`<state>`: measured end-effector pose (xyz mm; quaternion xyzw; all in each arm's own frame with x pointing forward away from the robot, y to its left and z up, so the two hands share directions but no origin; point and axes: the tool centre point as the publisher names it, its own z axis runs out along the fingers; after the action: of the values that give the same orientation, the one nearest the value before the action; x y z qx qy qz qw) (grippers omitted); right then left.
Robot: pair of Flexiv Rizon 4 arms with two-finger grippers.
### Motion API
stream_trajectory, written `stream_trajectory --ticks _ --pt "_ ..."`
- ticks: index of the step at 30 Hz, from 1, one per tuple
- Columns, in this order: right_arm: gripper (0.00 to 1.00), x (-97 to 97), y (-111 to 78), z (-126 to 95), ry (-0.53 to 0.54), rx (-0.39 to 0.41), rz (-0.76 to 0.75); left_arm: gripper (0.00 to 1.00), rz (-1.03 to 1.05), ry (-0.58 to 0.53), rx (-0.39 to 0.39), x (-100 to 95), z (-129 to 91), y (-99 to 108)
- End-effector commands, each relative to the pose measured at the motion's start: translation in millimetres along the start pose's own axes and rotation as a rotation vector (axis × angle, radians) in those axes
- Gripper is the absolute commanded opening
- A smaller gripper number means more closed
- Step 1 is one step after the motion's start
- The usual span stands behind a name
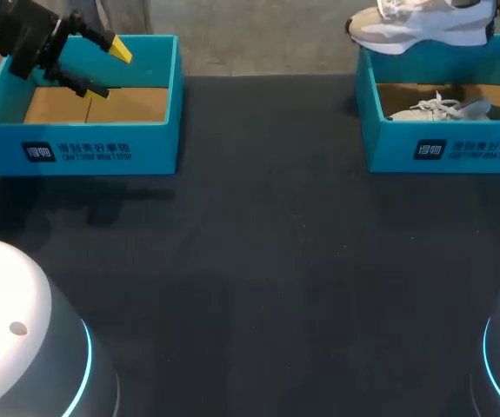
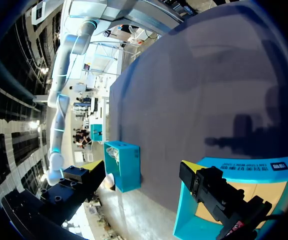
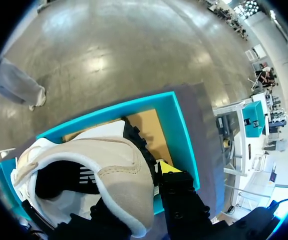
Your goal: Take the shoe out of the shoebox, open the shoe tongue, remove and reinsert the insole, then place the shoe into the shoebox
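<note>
**Q:** What stage is judged to have been reached on the dark surface (image 1: 250, 261)?

**A:** Only the first step, it appears. Above the right shoebox (image 1: 397, 148) a pale shoe (image 1: 423, 30) is held aloft, clamped at the heel by the right gripper (image 3: 138, 195). A second shoe (image 1: 445, 109) is seen lying inside.

**Q:** And what is left?

**A:** Everything after the lift-out is judged undone. The left gripper (image 1: 102, 69) is seen spread and empty over the left shoebox (image 1: 102, 152).

We have open dark table (image 1: 258, 261) between the left shoebox (image 1: 84, 155) and right shoebox (image 1: 445, 149); 1 shoe (image 1: 445, 109) lies inside the right, a lifted shoe (image 1: 419, 30) above its far wall
</note>
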<state>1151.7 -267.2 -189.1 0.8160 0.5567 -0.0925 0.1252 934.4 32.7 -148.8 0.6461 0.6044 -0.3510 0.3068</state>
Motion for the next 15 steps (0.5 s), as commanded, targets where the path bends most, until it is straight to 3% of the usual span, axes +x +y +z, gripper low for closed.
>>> stream_trajectory --ticks 1,15 --pt "0.00 -8.6 -6.0 -13.3 0.007 -0.022 0.000 1.00 0.000 0.003 0.000 -0.3 -0.2 0.0" --pt "0.00 -9.5 -4.5 -22.3 0.011 -0.033 -0.015 1.00 0.000 0.003 0.000 -0.3 -0.2 0.0"
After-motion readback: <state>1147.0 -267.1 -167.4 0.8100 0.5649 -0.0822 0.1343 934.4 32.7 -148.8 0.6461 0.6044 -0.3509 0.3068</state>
